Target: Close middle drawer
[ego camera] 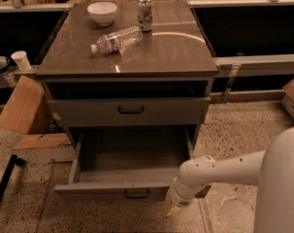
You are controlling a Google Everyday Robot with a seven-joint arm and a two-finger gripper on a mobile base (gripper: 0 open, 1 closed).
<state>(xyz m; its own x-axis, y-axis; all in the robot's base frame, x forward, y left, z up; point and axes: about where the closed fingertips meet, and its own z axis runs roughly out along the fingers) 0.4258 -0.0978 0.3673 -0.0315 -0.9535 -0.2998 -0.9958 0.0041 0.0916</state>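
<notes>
The middle drawer is pulled far out of the grey cabinet. It has a low front panel with a small dark bar handle, and its long grey box is empty. My gripper is at the end of the white arm. It sits low at the right end of the drawer's front panel, close to the front right corner. The taller-fronted drawer above, with a wider dark handle, is pushed in.
On the cabinet top are a white bowl, a lying water bottle and a can. Cardboard leans on the floor at the left, with a paper cup behind it. A black bar lies at the lower left.
</notes>
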